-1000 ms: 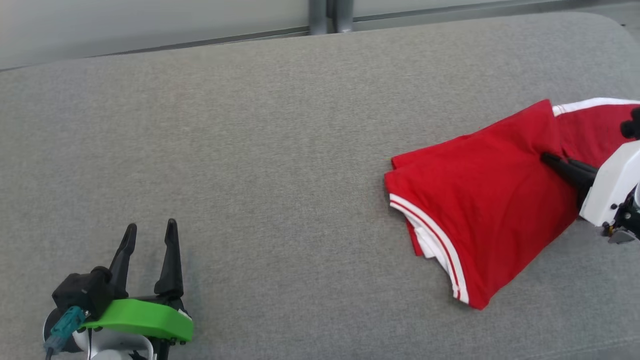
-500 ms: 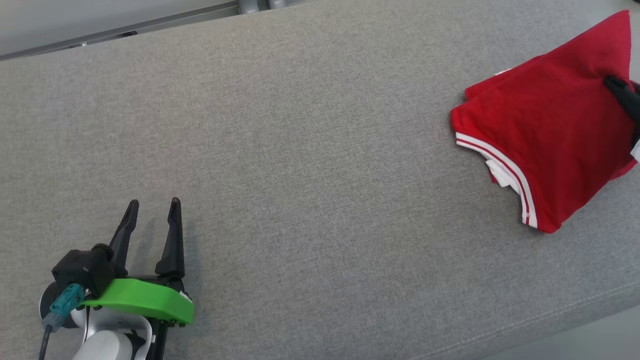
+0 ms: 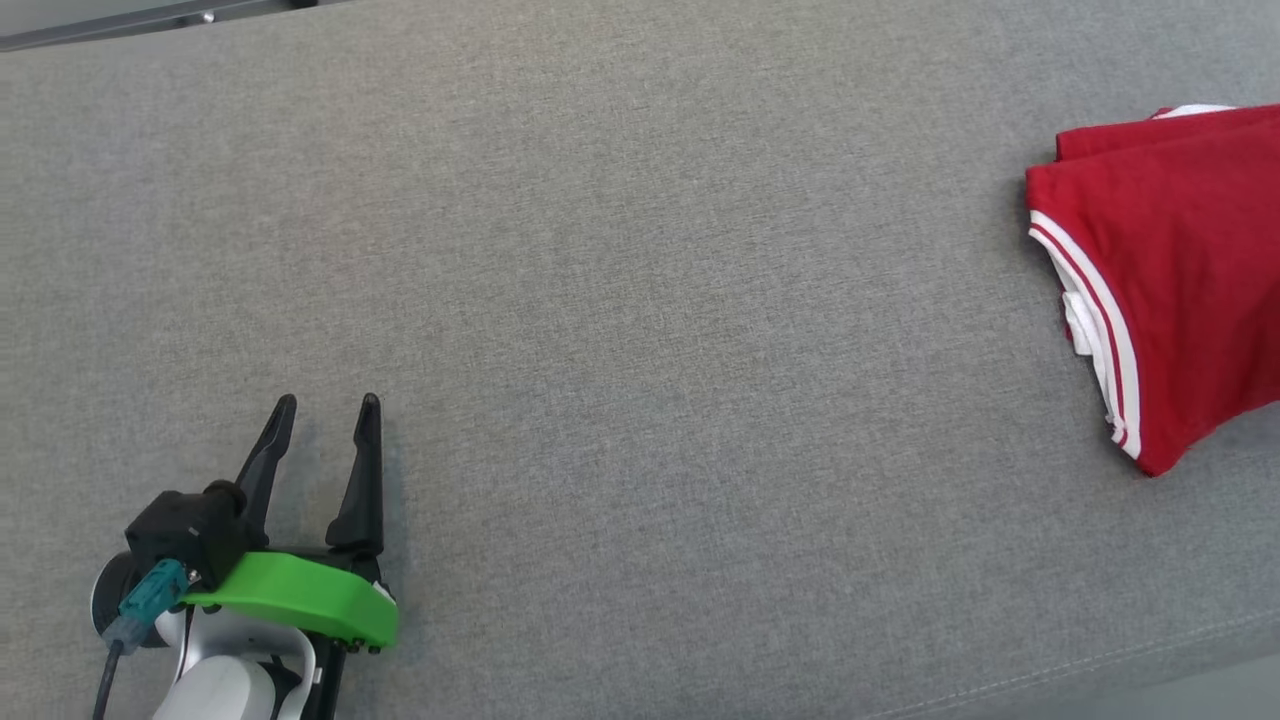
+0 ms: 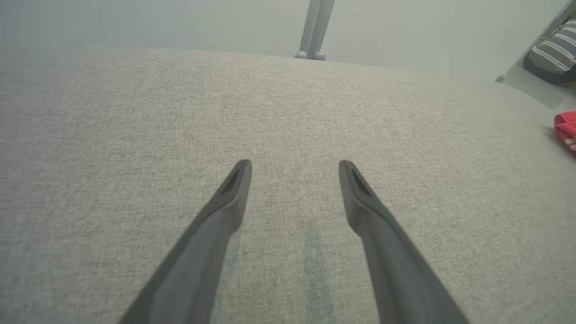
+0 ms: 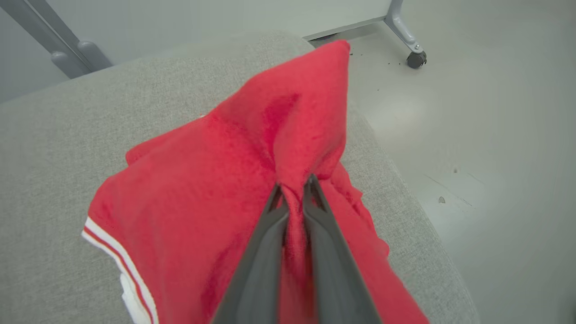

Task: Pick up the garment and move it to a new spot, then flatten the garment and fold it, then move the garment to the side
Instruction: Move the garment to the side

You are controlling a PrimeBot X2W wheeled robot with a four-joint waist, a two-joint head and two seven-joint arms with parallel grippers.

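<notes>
Red T-shirt (image 3: 1180, 270), folded, is sliding toward the cushion's (image 3: 600, 300) right end, right gripper (image 5: 293, 183) clamping its raised fold, left gripper (image 3: 327, 400) idling, jaws spread; move-aside is nearing completion.

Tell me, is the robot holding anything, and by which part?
Yes. Its right gripper is shut on the red garment, pinching a raised fold of cloth away from the white-striped edge. The open left gripper holds nothing.
</notes>
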